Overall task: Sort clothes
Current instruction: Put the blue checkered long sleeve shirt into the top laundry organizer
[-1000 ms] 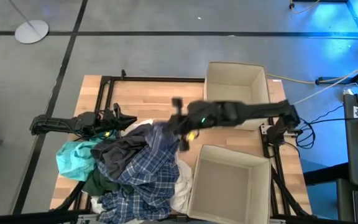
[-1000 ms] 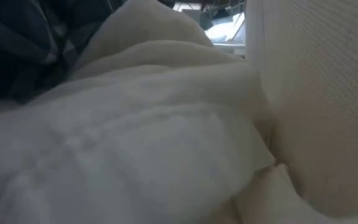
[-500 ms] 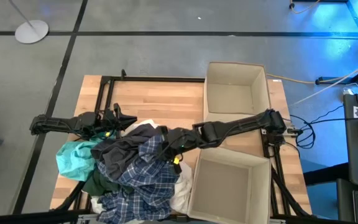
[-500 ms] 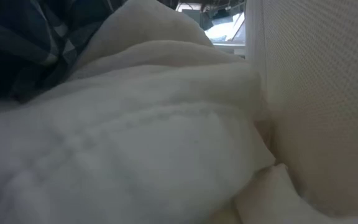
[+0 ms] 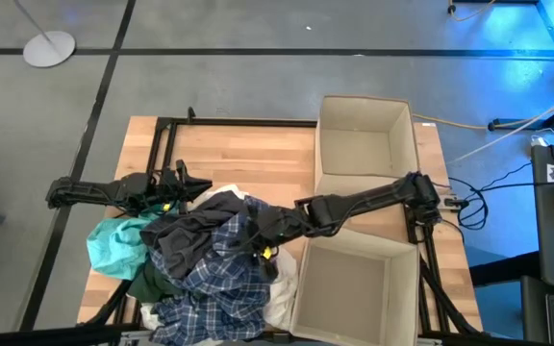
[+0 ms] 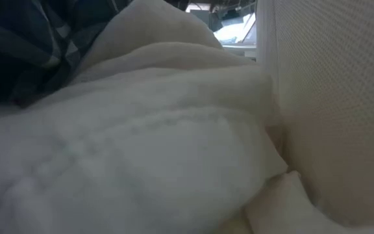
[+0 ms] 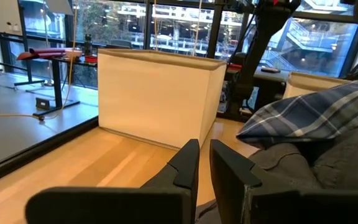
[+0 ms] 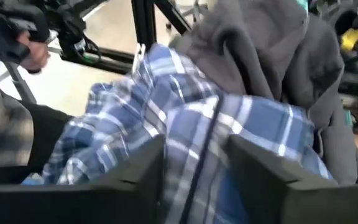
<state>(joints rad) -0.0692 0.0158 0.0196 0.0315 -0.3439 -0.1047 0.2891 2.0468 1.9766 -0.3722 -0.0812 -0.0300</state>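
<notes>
Plaid blue-and-white fabric point(image 5: 221, 274) lies across the top of the heap of clothes point(image 5: 195, 259) on the near left part of the wooden desk point(image 5: 248, 154), with a dark grey garment point(image 5: 192, 235) draped over its far side, a teal one point(image 5: 113, 245) spilling toward the left edge, a dark green piece point(image 5: 150, 282) below that, and white or cream cloth point(image 5: 279, 288) at the heap's right flank, pressed against the nearer cardboard box point(image 5: 354, 288). A second cardboard box point(image 5: 365, 135) stands farther back on the right side. The right tool point(image 5: 263, 245) reaches in from the right and sits low over the plaid fabric; in its wrist view the two dark fingers point(image 8: 135, 171) stand apart with the plaid cloth point(image 8: 197, 143) directly between and beneath them, though whether they touch it cannot be told. The left tool point(image 5: 183, 183) waits at the heap's far left edge, just beside the grey garment, its fingers point(image 7: 188, 165) drawn nearly together with nothing between them. Cream cloth point(image 6: 141, 136) fills the low view.
</notes>
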